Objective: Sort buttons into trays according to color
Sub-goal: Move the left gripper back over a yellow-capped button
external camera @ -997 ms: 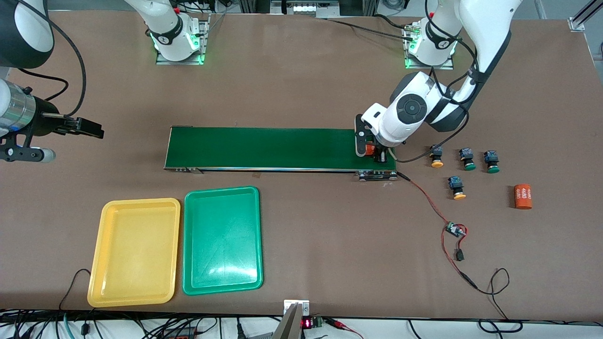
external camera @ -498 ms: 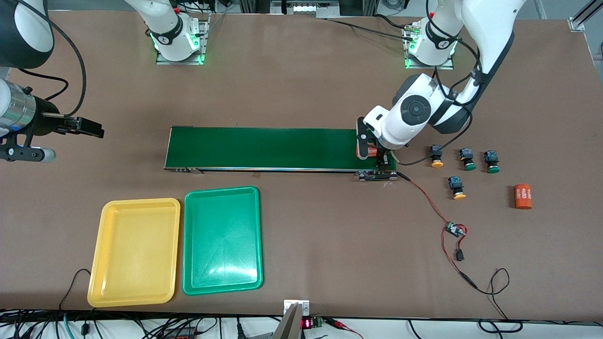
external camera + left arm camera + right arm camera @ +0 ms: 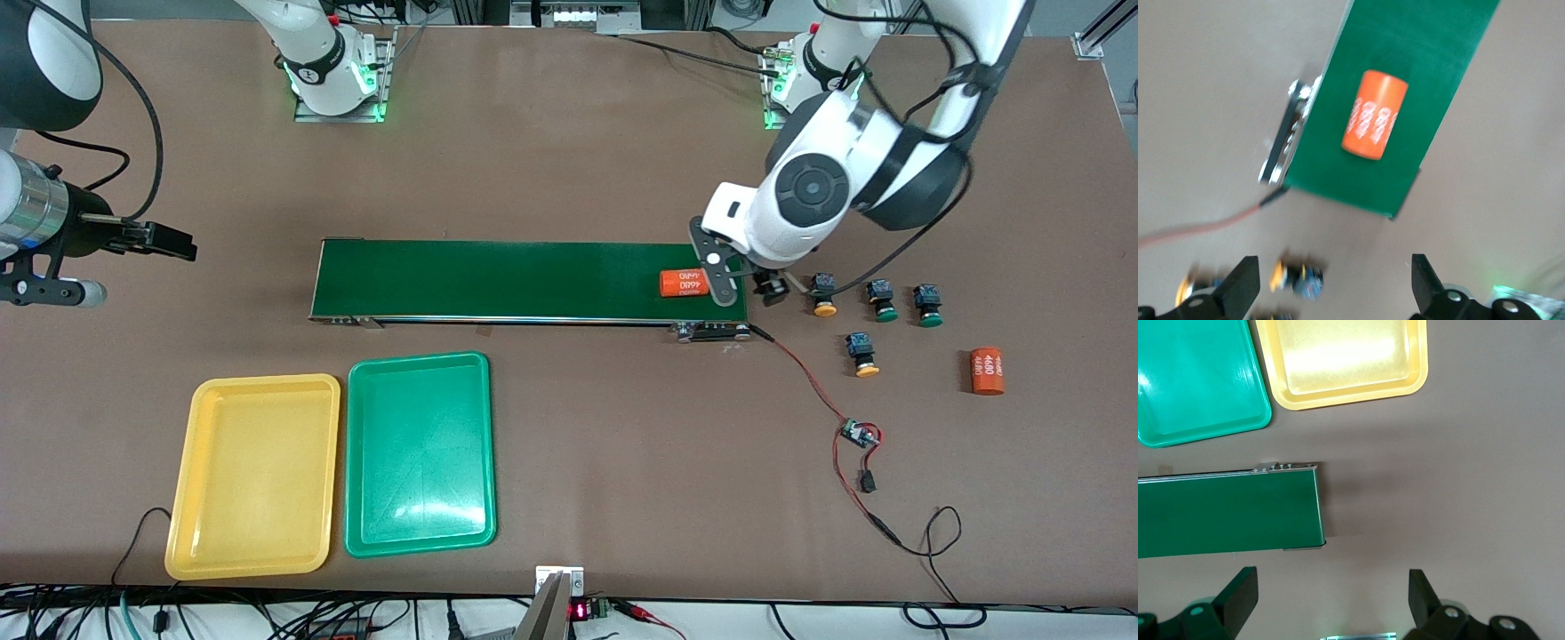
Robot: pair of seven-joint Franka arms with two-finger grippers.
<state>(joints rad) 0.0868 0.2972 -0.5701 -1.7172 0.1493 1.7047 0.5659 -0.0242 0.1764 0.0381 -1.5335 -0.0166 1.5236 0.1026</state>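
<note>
Left end effector (image 3: 751,289) hangs with fingers spread and empty over the conveyor belt's (image 3: 498,280) end, between the orange 4680 cylinder (image 3: 683,283) lying on the belt and the four buttons (image 3: 876,311), which sit untouched on the tabletop (image 3: 569,133) toward the left arm's end, handy for pickup. Yellow tray (image 3: 254,476) and green tray (image 3: 420,453) lie side by side, empty, nearer the front camera than the belt. Right end effector (image 3: 1328,603), also open, waits above the belt's other end.

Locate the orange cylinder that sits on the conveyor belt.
The orange cylinder lies on its side on the conveyor belt, at the left arm's end, beside the open left gripper.
</note>
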